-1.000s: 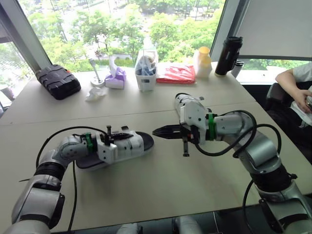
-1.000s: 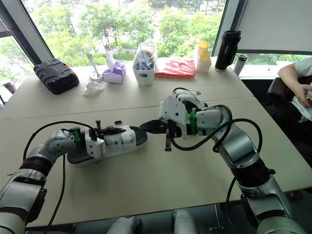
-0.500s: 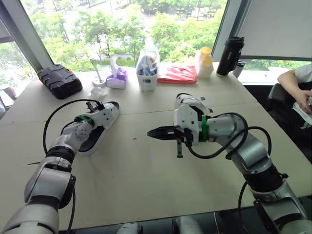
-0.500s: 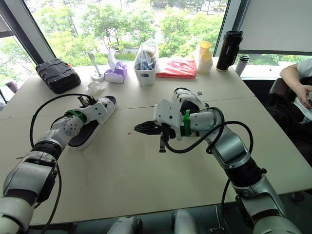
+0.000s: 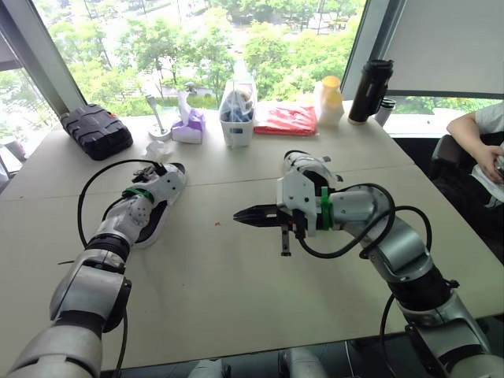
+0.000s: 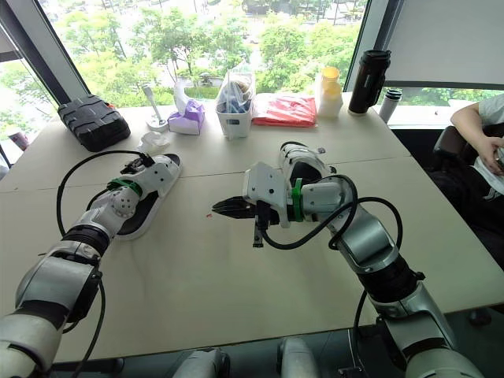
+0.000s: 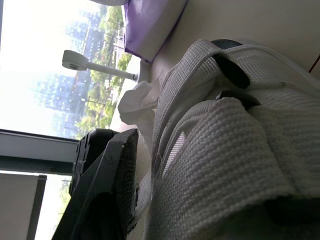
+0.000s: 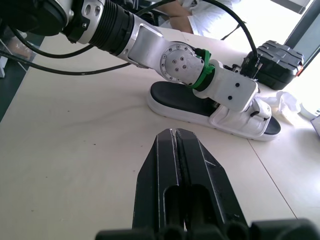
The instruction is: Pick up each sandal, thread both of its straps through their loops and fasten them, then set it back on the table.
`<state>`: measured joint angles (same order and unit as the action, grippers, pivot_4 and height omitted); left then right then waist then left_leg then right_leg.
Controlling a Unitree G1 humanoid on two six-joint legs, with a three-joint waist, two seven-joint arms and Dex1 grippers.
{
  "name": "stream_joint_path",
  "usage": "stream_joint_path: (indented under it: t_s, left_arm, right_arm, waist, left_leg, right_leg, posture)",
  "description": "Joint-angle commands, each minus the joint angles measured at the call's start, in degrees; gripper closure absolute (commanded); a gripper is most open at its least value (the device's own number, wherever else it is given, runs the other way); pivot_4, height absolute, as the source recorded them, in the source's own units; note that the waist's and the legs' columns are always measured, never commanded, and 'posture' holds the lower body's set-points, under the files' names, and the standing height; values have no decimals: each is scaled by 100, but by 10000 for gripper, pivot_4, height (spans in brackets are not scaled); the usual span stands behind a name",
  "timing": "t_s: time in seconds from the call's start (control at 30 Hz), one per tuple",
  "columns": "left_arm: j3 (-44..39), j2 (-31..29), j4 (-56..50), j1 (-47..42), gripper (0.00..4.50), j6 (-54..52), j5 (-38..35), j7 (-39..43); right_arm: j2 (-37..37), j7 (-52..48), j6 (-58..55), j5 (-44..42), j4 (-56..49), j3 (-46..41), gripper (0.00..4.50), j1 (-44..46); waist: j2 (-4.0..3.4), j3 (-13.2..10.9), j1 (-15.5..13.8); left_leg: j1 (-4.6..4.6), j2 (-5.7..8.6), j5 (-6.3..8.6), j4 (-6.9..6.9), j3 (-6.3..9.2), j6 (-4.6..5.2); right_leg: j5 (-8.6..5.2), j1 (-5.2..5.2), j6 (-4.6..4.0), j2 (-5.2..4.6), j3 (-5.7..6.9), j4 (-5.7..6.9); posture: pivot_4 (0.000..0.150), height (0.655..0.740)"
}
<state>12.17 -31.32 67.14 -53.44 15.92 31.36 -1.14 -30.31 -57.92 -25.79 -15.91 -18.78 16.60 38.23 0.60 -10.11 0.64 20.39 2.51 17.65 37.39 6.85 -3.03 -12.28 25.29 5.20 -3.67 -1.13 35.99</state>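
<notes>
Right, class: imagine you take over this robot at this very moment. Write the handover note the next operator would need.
Left gripper: at the strap end of the sandal, which lies on the table on the robot's left. Grip unclear.
Right gripper: shut, empty, hovering over the middle of the table and pointing toward the sandal.
Done: the sandal is on the table. Its straps lie across it and seem to pass through their black loops.
Left: confirm both straps are fastened, then let go of the sandal.
</notes>
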Motion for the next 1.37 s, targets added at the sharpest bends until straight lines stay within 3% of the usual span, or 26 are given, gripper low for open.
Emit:
stream_joint_path:
  t_s: [0.03,0.13,0.3,0.47,0.57,0.8,1.03,1.2,1.37]
  left_arm:
    - [-90,-72,-331,224,1907,58,-277,179]
    - [-197,-159,-938,607,364,44,-527,484]
    - [-570,-358,-2973,1834,364,-423,-1090,1176]
    - [-1211,-555,-5758,3578,364,-1579,-1705,1904]
    - [-1577,-613,-6728,4231,364,-2088,-1894,2083]
    - [-2812,-445,-9124,5498,364,-3654,-3373,2788]
    - [-3766,-498,-10192,5904,364,-4564,-5065,3571]
    - [-4705,-607,-10651,6344,364,-5413,-6731,4052]
    - [-4958,-955,-11018,6867,364,-5978,-7689,4359]
  right_arm:
    - [44,22,116,5,-131,-19,45000,56]
    - [48,10,137,-5,-151,-12,45000,36]
    - [29,-25,212,-1,-129,10,45000,9]
    - [7,-95,331,12,31,-1,45000,59]
    - [10,-126,401,23,168,-21,45000,112]
    - [-122,-141,581,90,542,-201,45000,182]
    - [-426,-149,750,233,968,-497,45000,214]
    - [-945,-208,875,357,1464,-842,45000,123]
    - [-1130,-297,855,373,1606,-938,45000,109]
  waist:
    - [0,0,-1]
    - [-1,0,6]
    - [-2,2,17]
    - [-3,2,29]
    - [-3,2,4]
    - [2,-1,25]
    - [3,-2,15]
    - [2,-2,24]
    - [2,-2,42]
  left_leg:
    - [0,2,0,-1,0,0]
    - [-1,5,0,-2,-1,0]
    - [-1,3,0,-9,-4,-1]
    - [0,-12,1,-15,-13,0]
    - [-2,-12,1,-14,-13,0]
    - [0,-19,2,-9,-12,0]
    - [-2,-16,1,-8,-12,0]
    - [0,-17,2,-10,-15,1]
    - [-3,-20,2,-14,-20,2]
  right_leg:
    - [0,0,0,-2,-1,0]
    - [0,0,0,-6,-3,-1]
    - [0,5,0,-10,-10,-3]
    - [0,9,-1,-14,-21,-9]
    - [0,6,-1,-16,-21,-10]
    - [-1,3,-2,-9,-18,-16]
    - [-2,-5,-5,1,-16,-24]
    - [-1,-6,-6,4,-17,-39]
    - [0,-10,-10,9,-17,-47]
  posture:
    - [1500,7400]
    - [1500,7400]
    - [1500,7400]
    - [1500,7400]
    - [1500,7400]
    - [1500,7400]
    - [1500,7400]
    - [1500,7400]
    - [1500,7400]
